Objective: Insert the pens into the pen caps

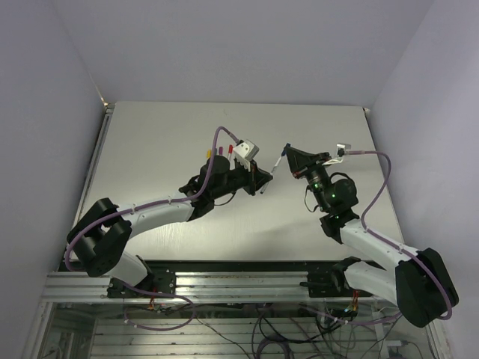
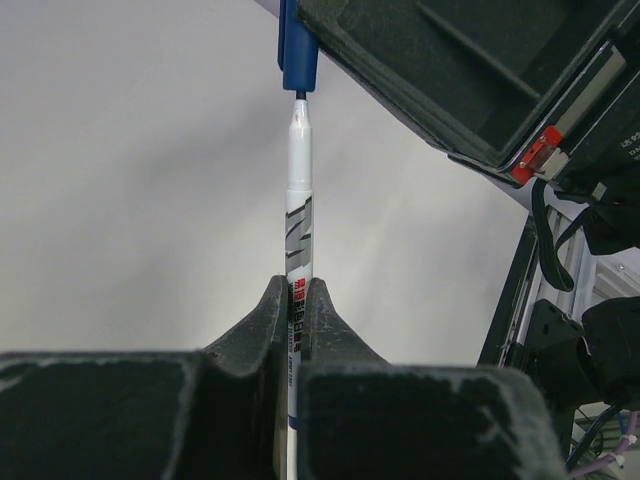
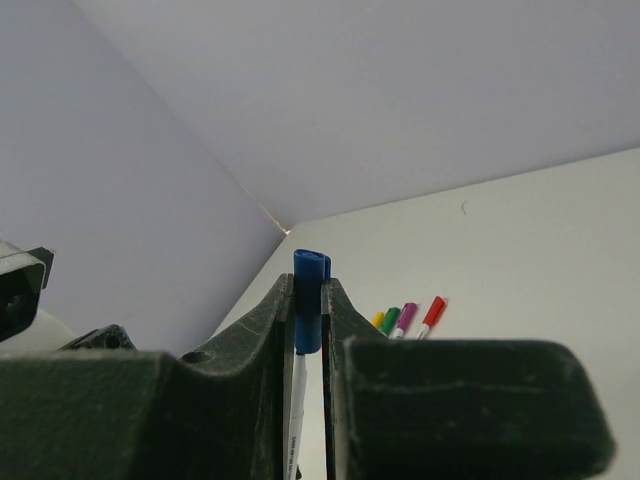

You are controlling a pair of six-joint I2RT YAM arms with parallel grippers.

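left wrist: pen (image 2: 299, 200) lower barrel buried between left fingers (image 2: 265, 322); blue cap (image 2: 298, 50) cut by top edge | right wrist: yellow pen (image 3: 378, 319) mostly behind right finger (image 3: 340, 325) | top: pen-to-cap joint too small to judge

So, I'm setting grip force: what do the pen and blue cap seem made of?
The pen looks like smooth plastic: glossy white barrel with printed lettering. The blue cap is probably moulded plastic too: even colour, slight sheen.

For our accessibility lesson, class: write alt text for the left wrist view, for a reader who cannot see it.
The left claw grips a white pen that points straight up the frame, its dark tip right at the mouth of a blue cap held above it.
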